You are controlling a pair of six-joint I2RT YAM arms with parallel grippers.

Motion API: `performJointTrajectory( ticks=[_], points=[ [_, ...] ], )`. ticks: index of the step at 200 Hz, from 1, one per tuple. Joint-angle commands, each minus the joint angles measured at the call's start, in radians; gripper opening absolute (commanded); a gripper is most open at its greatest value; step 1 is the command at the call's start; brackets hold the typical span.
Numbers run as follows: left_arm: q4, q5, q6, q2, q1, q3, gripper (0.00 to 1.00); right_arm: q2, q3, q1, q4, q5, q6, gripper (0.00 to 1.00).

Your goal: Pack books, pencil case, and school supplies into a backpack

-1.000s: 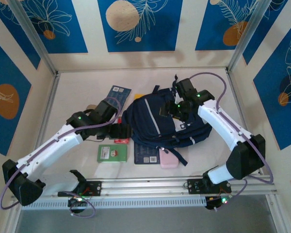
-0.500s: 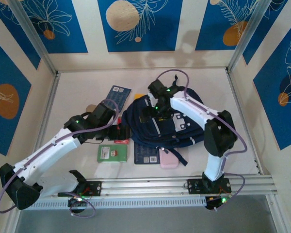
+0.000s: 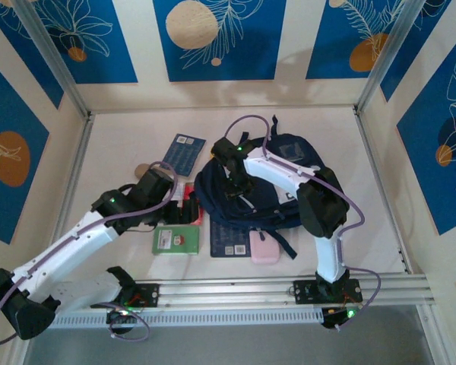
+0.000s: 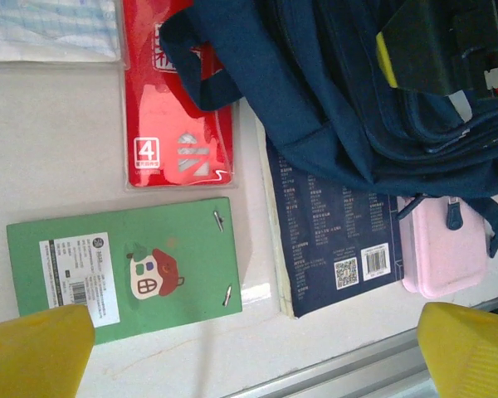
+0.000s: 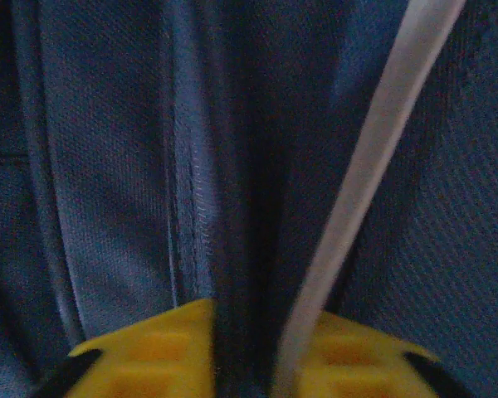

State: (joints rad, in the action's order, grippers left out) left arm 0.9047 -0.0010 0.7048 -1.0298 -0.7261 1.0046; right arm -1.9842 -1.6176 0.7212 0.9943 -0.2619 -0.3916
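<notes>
Right hand [image 5: 251, 358]: narrowed onto the backpack [image 3: 267, 199], with a fold of dark cloth and the pale stripe running up between its yellow fingers [image 5: 145, 352]. I judge this a pinch on the front panel, near a seam. Whether it has a zip pull I cannot tell.

Left hand [image 4: 253, 344]: spread wide and holding nothing, hanging over the loose items on the table [image 4: 50, 141].

Position of goods: the green box [image 4: 124, 265] lies flat directly under the left hand, beside its left finger. The red packet [image 4: 178, 99] lies just beyond it, with one corner under a backpack strap. A navy book [image 4: 336, 249] lies to the right, its far end under the backpack, and the pink pencil case [image 4: 444, 245] is just beside it. A second navy book [image 3: 184, 152] lies apart, on the far side of the left arm.

Governing relation: the left arm is the nearer one to the box. The box's long side runs finger to finger, so the wrist should turn to take it across the short side. The backpack lies to the right of that hand. No open mouth can be made out.
</notes>
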Motion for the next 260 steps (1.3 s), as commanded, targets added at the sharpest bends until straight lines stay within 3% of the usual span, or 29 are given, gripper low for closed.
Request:
performJointTrajectory(
  ticks=[1, 58, 91, 102, 136, 173, 260],
  points=[
    [-0.008, 0.008, -0.051, -0.033, 0.001, 0.027, 1.00, 0.045, -0.018, -0.019, -0.005, 0.015, -0.016, 0.13],
    [-0.088, 0.023, -0.123, -0.106, -0.006, 0.068, 1.00, 0.142, -0.067, -0.143, -0.027, 0.236, -0.133, 0.09],
    [-0.197, 0.129, -0.152, -0.151, -0.035, 0.058, 1.00, 0.167, -0.081, -0.219, -0.047, 0.393, -0.220, 0.12],
    [-0.236, 0.147, -0.161, -0.170, -0.056, 0.051, 1.00, 0.165, -0.093, -0.233, -0.043, 0.417, -0.243, 0.09],
    [-0.347, 0.170, -0.207, -0.247, -0.112, 0.018, 0.87, 0.143, -0.109, -0.281, -0.045, 0.520, -0.330, 0.00],
    [-0.473, 0.140, -0.280, -0.323, -0.144, -0.009, 0.71, 0.112, -0.136, -0.291, -0.033, 0.575, -0.366, 0.00],
    [-0.792, 0.148, -0.401, -0.462, -0.145, -0.143, 0.63, 0.070, -0.188, -0.292, 0.018, 0.631, -0.374, 0.00]
  ],
)
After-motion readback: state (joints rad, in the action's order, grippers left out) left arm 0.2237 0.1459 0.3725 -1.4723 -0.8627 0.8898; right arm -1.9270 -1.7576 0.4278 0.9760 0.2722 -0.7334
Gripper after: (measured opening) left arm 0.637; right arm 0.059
